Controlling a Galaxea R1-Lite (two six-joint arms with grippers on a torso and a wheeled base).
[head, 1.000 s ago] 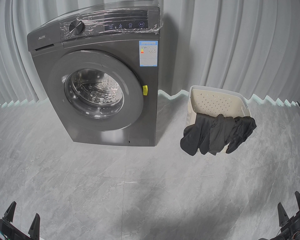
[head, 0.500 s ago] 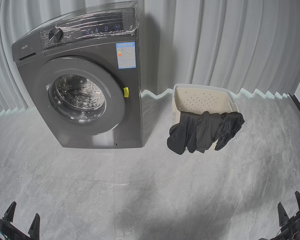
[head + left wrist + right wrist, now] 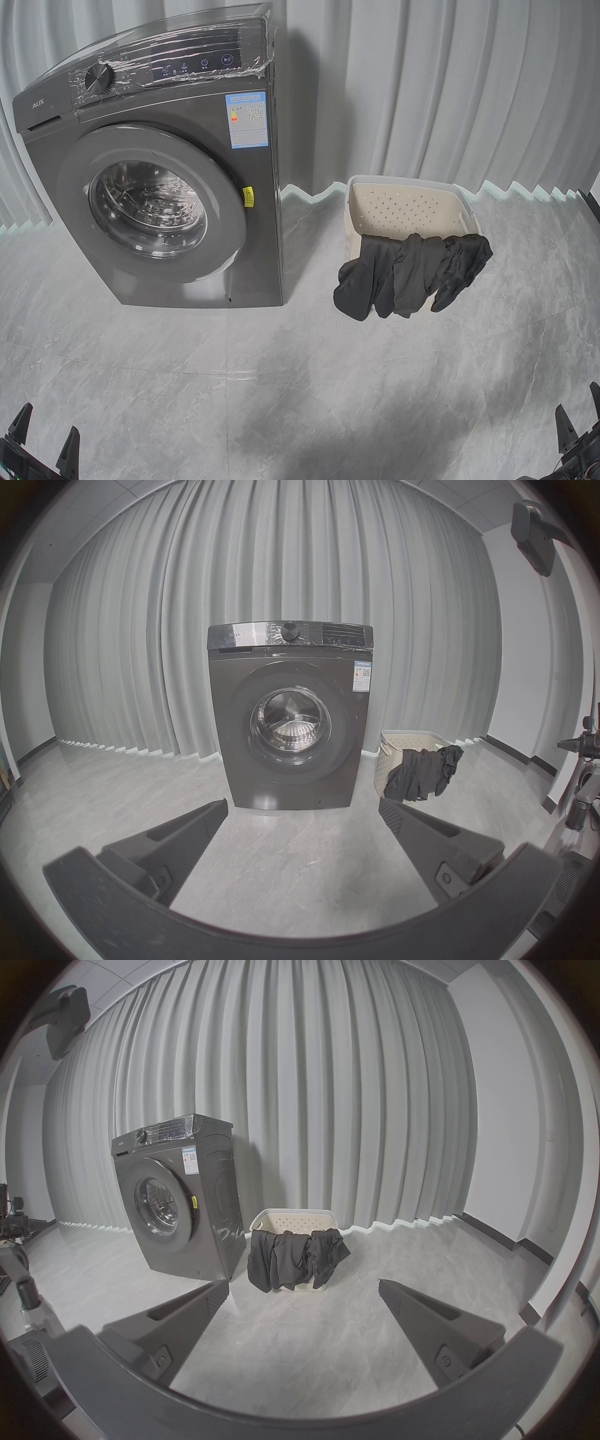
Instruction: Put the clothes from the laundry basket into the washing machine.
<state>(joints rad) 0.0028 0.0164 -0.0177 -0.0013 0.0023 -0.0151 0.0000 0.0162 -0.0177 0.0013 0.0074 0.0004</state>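
Dark clothes drape over the front rim of a white laundry basket beside a grey washing machine. The left gripper and right gripper gape wide, empty.

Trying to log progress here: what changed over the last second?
Only the head view shifted: the washing machine and laundry basket slid together toward its left, so neither really moved. Nothing was grasped or released. The dark clothes still hang over the basket's front rim; the left end effector and right end effector stay open and low.
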